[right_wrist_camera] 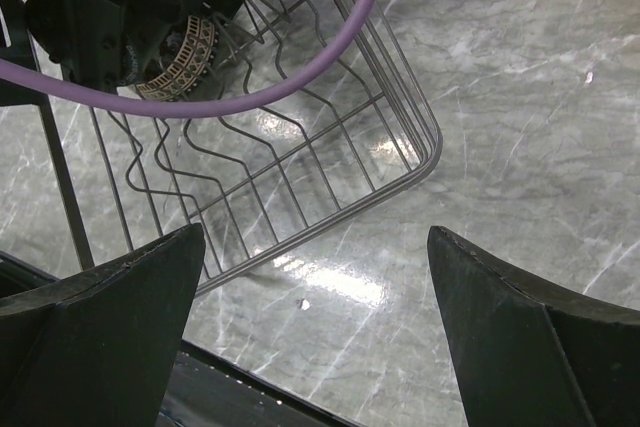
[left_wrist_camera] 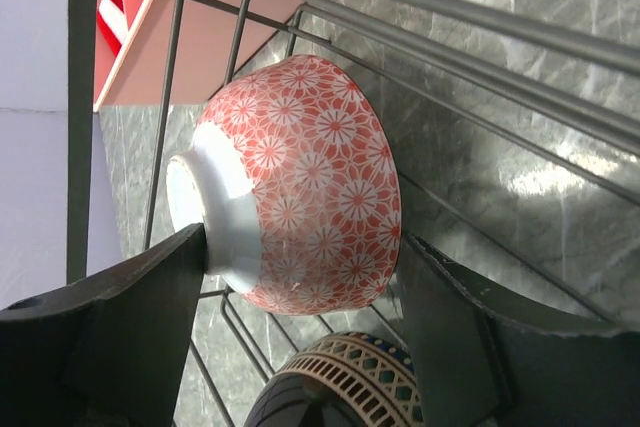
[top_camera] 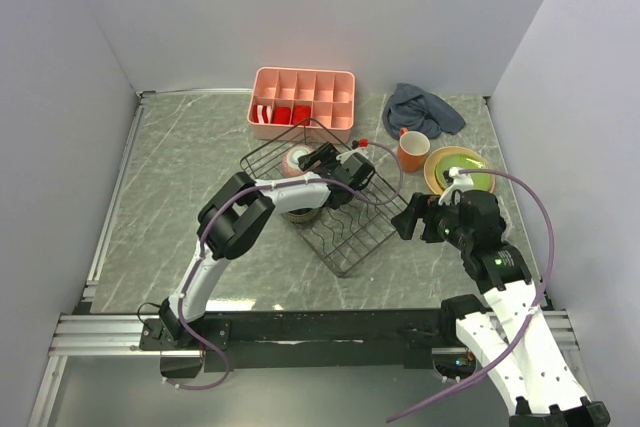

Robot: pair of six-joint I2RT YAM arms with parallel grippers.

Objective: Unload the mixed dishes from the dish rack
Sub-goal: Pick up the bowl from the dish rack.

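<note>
black wire dish rack [top_camera: 345, 232] sits mid-frame in the top view, turned at an angle on the grey marbled table [top_camera: 180, 177]. the left gripper [left_wrist_camera: 300, 237] reaches into the rack's upper-left part and pinches the pinkish flower-patterned bowl [left_wrist_camera: 300, 167], which lies on its side against the wires. one finger [left_wrist_camera: 120, 317] is against the bowl's white foot and the other is at its rim. just below, at the bottom edge of the left wrist view, shows the dark bowl [left_wrist_camera: 340, 387] with a patterned band, also in the rack. the right gripper [right_wrist_camera: 315, 237] hovers with its fingers spread wide over the table, beside the rack's right corner. to the upper right of the rack, out on the table, stand the orange mug [top_camera: 413, 150] and a stack of plates [top_camera: 458, 169] — a lime green one on top. a blue-grey cloth [top_camera: 422, 109] lies behind them, and the pink tray [top_camera: 303, 97] sits at the back.
</note>
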